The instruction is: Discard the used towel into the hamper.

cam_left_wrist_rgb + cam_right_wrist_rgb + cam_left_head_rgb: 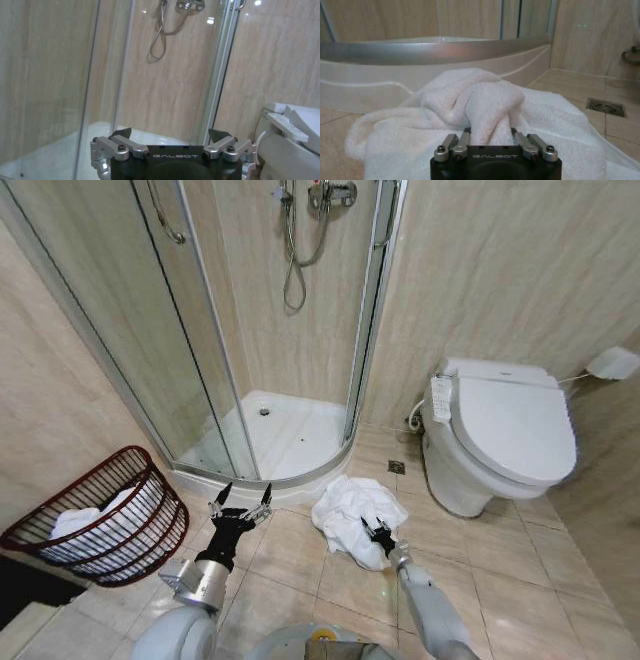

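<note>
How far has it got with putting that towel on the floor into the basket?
Early on. The towel lies crumpled on the floor tiles; the right gripper is down on it, jaws around a fold. The left gripper hovers open. The hamper, already holding white cloth, stands apart. Lifting and dropping remain.

Left hand (pixel 240 507) raised, fingers spread — right hand (pixel 380 533) low, pinching closed.

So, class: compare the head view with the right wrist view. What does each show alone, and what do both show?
Head view alone: the hamper already holding white cloth, the toilet, and the open left gripper raised above the floor.
Right wrist view alone: the right gripper with its fingers closing on a fold.
Both: the towel crumpled on the floor, beside the shower tray.
</note>
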Motion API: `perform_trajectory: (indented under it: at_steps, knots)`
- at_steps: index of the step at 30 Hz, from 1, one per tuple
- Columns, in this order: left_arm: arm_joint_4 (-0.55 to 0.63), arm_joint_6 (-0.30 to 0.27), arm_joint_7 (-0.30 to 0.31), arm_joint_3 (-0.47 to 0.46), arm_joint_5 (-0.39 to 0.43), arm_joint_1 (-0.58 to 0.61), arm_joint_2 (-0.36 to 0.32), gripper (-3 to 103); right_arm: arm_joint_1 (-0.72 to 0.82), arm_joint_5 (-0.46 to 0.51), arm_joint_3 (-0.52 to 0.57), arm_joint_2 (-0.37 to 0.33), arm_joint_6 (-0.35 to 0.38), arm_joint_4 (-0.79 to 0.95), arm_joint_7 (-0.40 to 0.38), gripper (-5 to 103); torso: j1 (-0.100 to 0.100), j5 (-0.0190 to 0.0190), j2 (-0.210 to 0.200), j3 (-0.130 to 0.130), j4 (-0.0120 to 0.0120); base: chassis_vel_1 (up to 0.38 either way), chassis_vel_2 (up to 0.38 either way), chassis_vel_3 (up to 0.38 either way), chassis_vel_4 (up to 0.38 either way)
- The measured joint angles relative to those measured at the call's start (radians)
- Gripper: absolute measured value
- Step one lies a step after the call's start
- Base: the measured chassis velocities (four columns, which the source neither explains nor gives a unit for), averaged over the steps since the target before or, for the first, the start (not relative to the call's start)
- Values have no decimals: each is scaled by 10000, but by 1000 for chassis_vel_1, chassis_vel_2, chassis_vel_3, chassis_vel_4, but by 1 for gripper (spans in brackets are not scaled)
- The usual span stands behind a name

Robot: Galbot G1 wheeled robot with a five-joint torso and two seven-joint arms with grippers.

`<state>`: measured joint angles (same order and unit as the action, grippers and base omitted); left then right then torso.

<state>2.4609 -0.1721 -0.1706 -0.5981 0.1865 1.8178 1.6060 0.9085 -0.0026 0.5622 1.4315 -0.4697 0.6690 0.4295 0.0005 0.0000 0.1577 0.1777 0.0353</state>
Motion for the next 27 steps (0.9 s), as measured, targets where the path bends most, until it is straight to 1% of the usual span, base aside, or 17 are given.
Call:
perform_trajectory:
  at_steps: [1, 2, 4, 7, 8, 10, 11, 14, 15, 18, 19, 22, 23, 26, 27]
  knots:
    - [-1, 0, 0, 0, 0, 0, 0, 100, 17, 21, 5, 0, -6, 39, 0, 35, 0, 0, 2, 1, 0, 0, 0, 0, 0]
    - [0, 0, 0, 0, 0, 0, 0, 100, 60, 60, 12, -2, -17, 120, 0, 27, 1, 0, 3, 2, 1, 0, 0, 0, 0]
    - [0, 0, 0, 0, 0, 0, 0, 100, 97, 99, 15, -3, -29, 184, 0, 27, 2, 0, 4, 3, 1, 0, 0, 0, 0]
    - [0, 0, 0, 0, 0, 0, 0, 100, 283, 127, 45, -10, -198, 466, -75, 16, 4, 1, 5, 5, 0, 0, 0, 0, 0]
    - [0, 0, 0, 0, 0, 0, 0, 100, 283, 127, 45, -10, -198, 466, -75, 16, 4, 1, 5, 5, 0, 0, 0, 0, 0]
    - [0, 0, 0, 0, 0, 0, 0, 100, 464, -10, 142, -16, -471, 797, -123, 10, 5, 0, 7, 6, 1, 0, 0, 0, 0]
    - [0, 0, 0, 0, 0, 0, 0, 100, 464, -10, 142, -16, -471, 797, -123, 10, 5, 0, 7, 6, 1, 0, 0, 0, 0]
    - [0, 0, 0, 0, 0, 0, 0, 100, 888, -154, 281, -12, -769, 1725, -251, 8, 6, 1, 9, 7, 1, 0, 0, 0, 0]
    - [0, 0, 0, 0, 0, 0, 0, 100, 888, -154, 281, -12, -769, 1725, -251, 8, 6, 1, 9, 7, 1, 0, 0, 0, 0]
    - [0, -1, 0, 0, 0, 0, 1, 100, 1609, -154, 385, -63, -779, 3549, -405, 8, 8, 3, 11, 9, 1, 0, 0, 0, 0]
    - [0, -1, 0, 0, 0, 0, 1, 100, 1609, -154, 385, -63, -779, 3549, -405, 8, 8, 3, 11, 9, 1, 0, 0, 0, 0]
    - [0, 0, 0, 0, 0, 0, -1, 100, 2737, 102, 461, -330, -506, 6130, -584, 8, 9, -2, 13, 9, 1, 0, 0, 0, 0]
    - [0, 0, 0, 0, 0, 0, -1, 100, 2737, 102, 461, -330, -506, 6130, -584, 8, 9, -2, 13, 9, 1, 0, 0, 0, 0]
    - [0, 0, 0, 0, 0, -1, 1, 100, 4010, 675, 627, -681, -48, 8723, -750, 8, 10, 1, 14, 10, -3, 0, 0, 0, 0]
    - [0, 0, 0, 0, 0, -1, 1, 100, 4010, 675, 627, -681, -48, 8723, -750, 8, 10, 1, 14, 10, -3, 0, 0, 0, 0]
